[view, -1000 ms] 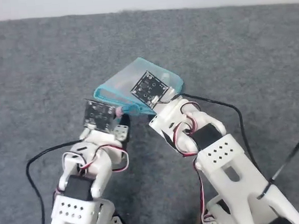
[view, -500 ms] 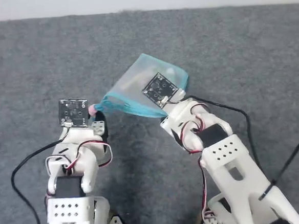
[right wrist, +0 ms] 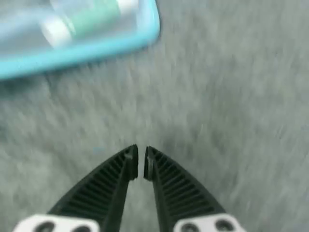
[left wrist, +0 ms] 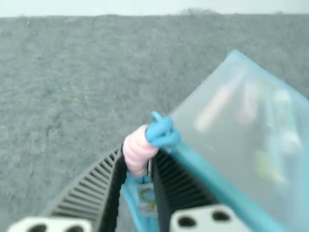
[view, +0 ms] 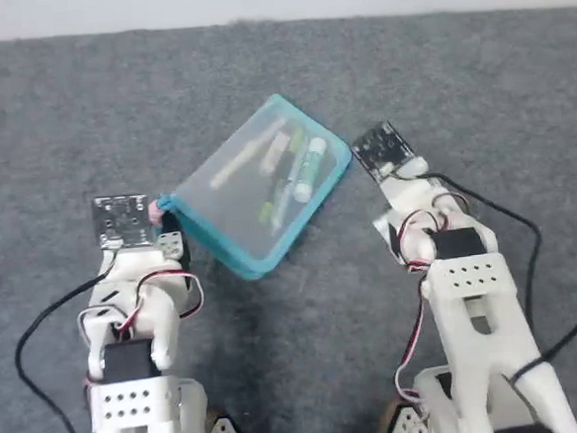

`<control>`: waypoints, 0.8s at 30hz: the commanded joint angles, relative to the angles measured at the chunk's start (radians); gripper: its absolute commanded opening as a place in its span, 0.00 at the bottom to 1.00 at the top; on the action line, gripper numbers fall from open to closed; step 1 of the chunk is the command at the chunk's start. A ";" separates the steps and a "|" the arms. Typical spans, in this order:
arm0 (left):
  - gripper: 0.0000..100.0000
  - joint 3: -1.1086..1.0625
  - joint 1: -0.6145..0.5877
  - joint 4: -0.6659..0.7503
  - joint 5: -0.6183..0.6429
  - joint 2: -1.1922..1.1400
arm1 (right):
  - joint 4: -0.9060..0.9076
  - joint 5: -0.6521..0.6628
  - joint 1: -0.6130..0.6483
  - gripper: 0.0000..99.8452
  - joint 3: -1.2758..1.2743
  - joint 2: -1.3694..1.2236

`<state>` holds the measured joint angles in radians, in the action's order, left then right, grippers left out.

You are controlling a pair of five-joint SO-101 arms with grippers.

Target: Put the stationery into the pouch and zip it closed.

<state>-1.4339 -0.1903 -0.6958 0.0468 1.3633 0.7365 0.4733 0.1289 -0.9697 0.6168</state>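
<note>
The left gripper [left wrist: 138, 163] is pinched shut on the pink pull [left wrist: 136, 147] at one corner of the pouch [view: 253, 204], just beside the blue tab [left wrist: 161, 133]. From that corner the pouch lies on the grey mat [view: 476, 65] between the two arms, with the stationery [view: 303, 171] visible inside through its clear face. The right gripper [right wrist: 140, 157] has its jaws pressed together on nothing and hangs over bare mat near the pouch's opposite corner, not touching it.

White arms [view: 133, 406], blk ribbed jaws, blk cables [view: 40, 317]
</note>
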 commanded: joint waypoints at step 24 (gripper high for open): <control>0.28 -0.174 0.293 0.157 -0.006 0.015 | 0.265 -0.206 0.058 0.04 -0.304 0.708</control>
<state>-1.6118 0.0951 -0.5746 0.0468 1.3633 0.9958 0.2862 0.1857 -1.2045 1.1799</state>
